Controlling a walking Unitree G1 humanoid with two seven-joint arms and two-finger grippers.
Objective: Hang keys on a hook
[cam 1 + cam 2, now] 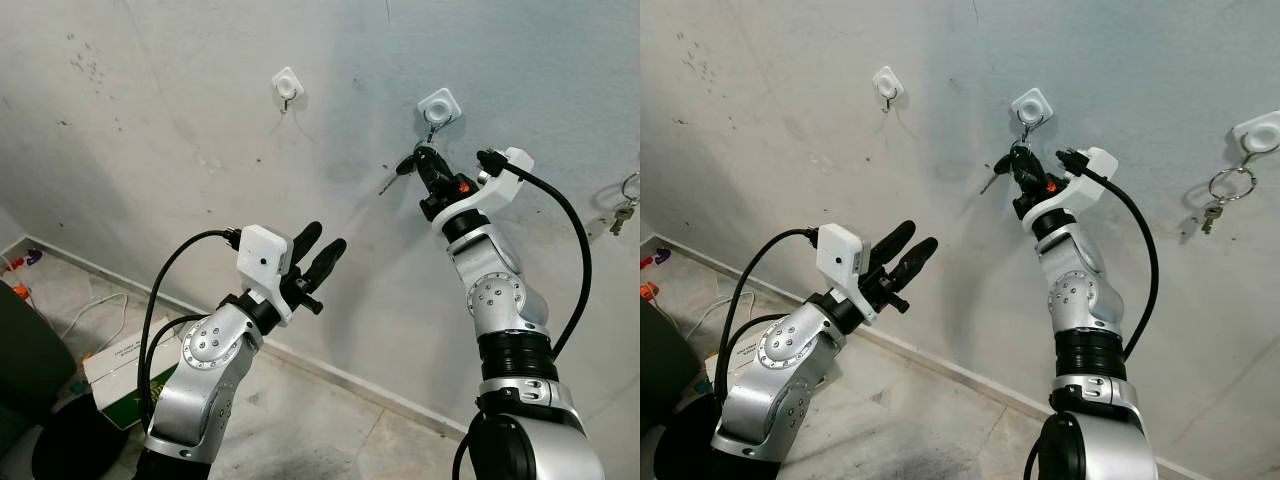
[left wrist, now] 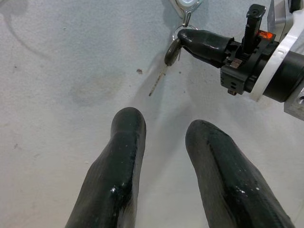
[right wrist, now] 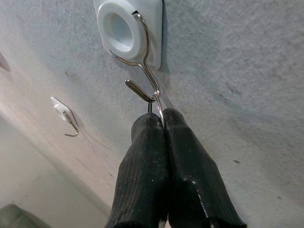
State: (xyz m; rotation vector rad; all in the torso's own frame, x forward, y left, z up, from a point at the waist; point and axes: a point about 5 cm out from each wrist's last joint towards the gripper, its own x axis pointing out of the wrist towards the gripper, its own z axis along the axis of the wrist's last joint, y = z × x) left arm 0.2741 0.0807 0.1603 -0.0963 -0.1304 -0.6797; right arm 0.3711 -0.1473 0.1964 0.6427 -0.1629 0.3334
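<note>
Keys [image 1: 403, 166] hang just under the middle hook [image 1: 437, 108] on the grey wall [image 1: 180, 110], pinched by the right gripper [image 1: 429, 160], its jaws clenched on the key ring. From the right wrist, the fingers [image 3: 151, 142] hide the keys; only a thin wire of ring meets the hook's stem. The left gripper [image 1: 318, 248] hovers lower, apart, jaws released. Another key set [image 1: 1215, 205] hangs from the far right hook [image 1: 1260, 135].
</note>
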